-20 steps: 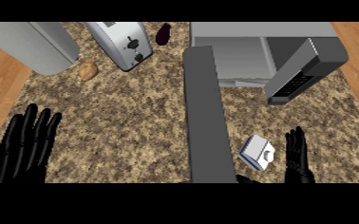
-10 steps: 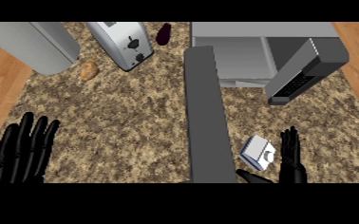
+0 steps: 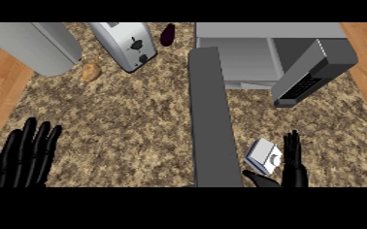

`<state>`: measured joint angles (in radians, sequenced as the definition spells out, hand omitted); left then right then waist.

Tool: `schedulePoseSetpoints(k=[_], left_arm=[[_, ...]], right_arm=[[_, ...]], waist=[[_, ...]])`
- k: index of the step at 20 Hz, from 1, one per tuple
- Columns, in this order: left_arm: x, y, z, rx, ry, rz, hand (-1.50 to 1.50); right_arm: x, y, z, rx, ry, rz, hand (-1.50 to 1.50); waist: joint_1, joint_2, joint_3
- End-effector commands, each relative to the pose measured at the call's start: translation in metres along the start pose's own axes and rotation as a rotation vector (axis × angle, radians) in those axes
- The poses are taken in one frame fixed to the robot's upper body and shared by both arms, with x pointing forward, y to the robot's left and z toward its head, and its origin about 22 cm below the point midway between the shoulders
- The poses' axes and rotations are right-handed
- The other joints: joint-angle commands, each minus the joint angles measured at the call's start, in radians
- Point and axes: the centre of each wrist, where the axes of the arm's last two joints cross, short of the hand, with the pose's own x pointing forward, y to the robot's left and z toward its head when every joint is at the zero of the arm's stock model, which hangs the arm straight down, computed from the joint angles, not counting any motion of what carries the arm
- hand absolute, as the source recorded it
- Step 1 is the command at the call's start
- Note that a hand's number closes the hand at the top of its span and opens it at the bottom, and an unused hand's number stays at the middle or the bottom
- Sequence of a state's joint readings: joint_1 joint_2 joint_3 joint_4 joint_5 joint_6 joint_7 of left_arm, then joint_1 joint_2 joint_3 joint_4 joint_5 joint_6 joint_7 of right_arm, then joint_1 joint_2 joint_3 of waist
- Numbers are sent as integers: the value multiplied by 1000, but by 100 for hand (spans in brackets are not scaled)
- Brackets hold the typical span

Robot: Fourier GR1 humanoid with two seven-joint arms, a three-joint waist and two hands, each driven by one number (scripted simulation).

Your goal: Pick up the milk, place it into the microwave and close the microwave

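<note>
On the counter (image 3: 136, 121): one milk carton (image 3: 263, 156), one microwave (image 3: 276, 53) with one open door (image 3: 211, 121), one toaster (image 3: 127, 44), one dark aubergine (image 3: 167, 35), and one small brownish food item (image 3: 90, 71) whose kind cannot be told. One large grey rounded object (image 3: 36, 46) stands at the upper left corner. Two black hands are in view, one left hand (image 3: 27, 155) and one right hand (image 3: 290, 165).

The open microwave door (image 3: 212, 121) walls off the left — the toaster, aubergine and brownish food item lie beyond it.
</note>
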<state>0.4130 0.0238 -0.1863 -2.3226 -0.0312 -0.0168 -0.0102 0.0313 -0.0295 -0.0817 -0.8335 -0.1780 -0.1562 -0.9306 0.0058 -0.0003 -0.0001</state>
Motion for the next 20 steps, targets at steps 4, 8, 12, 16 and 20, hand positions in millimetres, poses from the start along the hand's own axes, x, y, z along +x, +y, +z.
schedulePoseSetpoints(k=[4, 8, 12, 16, 20], left_arm=[[-4, 4, 1, -15, -15, 16, -150], [0, 1, 5, -8, 8, 7, -150], [-13, 3, -2, 15, -10, -5, -150], [9, 14, 11, -13, 6, 11, -150], [0, 0, 10, 11, 0, 5, -150]], right_arm=[[-18, -15, -3, 130, -45, 38, 150], [-20, 2, 23, 123, -148, 123, 150], [-13, 13, 13, 222, -153, -83, 150], [-7, 14, -17, 283, -176, -110, 150], [-10, -21, -3, 394, -191, -149, 150]], waist=[[9, 3, 1], [3, 0, 1], [-3, 0, 1], [8, 0, 1], [2, 0, 1]])
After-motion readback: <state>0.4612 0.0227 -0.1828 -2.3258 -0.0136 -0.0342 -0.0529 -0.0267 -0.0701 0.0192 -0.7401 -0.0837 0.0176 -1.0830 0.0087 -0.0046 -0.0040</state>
